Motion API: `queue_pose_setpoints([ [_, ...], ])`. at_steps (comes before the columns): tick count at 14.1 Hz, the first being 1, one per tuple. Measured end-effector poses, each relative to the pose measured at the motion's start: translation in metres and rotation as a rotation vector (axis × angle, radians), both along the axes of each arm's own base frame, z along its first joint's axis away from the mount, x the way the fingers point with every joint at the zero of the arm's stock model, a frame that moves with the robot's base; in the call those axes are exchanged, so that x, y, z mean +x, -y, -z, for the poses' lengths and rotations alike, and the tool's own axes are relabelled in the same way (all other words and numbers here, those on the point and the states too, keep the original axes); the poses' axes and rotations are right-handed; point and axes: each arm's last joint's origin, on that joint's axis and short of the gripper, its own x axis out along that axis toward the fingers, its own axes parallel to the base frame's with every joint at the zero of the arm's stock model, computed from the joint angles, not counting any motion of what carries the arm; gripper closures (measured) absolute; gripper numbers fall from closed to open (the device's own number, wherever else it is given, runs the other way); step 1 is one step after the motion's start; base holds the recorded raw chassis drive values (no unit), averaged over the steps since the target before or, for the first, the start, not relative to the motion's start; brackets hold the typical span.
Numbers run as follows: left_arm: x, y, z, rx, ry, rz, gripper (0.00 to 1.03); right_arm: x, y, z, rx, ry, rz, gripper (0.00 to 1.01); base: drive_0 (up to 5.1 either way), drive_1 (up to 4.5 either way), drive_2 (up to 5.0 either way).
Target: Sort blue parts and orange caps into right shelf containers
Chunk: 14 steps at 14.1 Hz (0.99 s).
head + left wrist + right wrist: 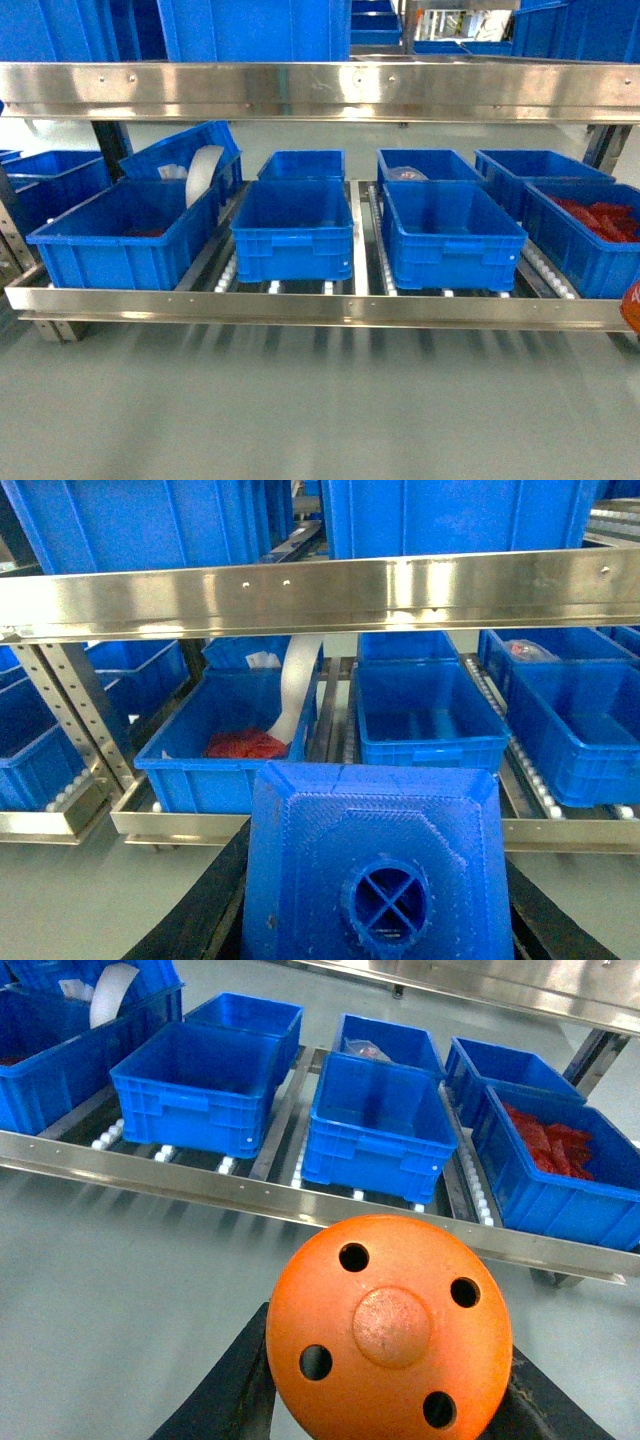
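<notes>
Steel-edged shelf [320,305] holds open crates [452,232]; both hands carry parts.

You see a blue part [375,865], round hole facing you, an orange cap [390,1325], four holes, and blue crates [452,232] on the shelf.

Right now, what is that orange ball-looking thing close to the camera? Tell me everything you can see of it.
The orange cap fills the bottom of the right wrist view, seen end on. Its round face looks like matte plastic, slightly domed, with a raised, scuffed disc at the centre and four small dark holes around it. The right claw holds it, one black finger pressing on each side, above the grey floor in front of the shelf of blue crates. Its side is hidden.
</notes>
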Motion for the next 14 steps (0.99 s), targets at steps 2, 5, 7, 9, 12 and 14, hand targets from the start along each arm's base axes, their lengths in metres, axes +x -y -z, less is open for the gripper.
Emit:
queue_pose_setpoints([
  [2, 0.0, 0.0, 0.0005, 0.0, -0.005, 0.0, 0.59, 0.0, 0.0001, 0.0001, 0.0, -0.002, 0.001, 0.58, 0.0, 0.0, 0.0],
  [5, 0.0, 0.0008, 0.0005, 0.0, -0.005, 0.002, 0.59, -0.0001, 0.0001, 0.0003, -0.001, -0.004, 0.001, 0.59, 0.0, 0.0, 0.0],
  [7, 0.0, 0.0008, 0.0006, 0.0, -0.006, 0.003, 0.59, -0.0001, 0.0001, 0.0005, -0.001, -0.005, 0.001, 0.59, 0.0, 0.0, 0.0],
  [9, 0.0, 0.0009, 0.0006, 0.0, -0.005, 0.003, 0.59, -0.0001, 0.0001, 0.0002, 0.0, -0.002, 0.001, 0.59, 0.0, 0.0, 0.0],
  [12, 0.0, 0.0009, 0.0007, 0.0, -0.006, 0.003, 0.59, -0.0001, 0.0001, 0.0002, 0.0, -0.003, 0.001, 0.59, 0.0, 0.0, 0.0],
  [14, 0.0, 0.0009, 0.0006, 0.0, -0.006, 0.003, 0.59, -0.0001, 0.0001, 0.0003, -0.001, -0.003, 0.002, 0.59, 0.0, 0.0, 0.0],
])
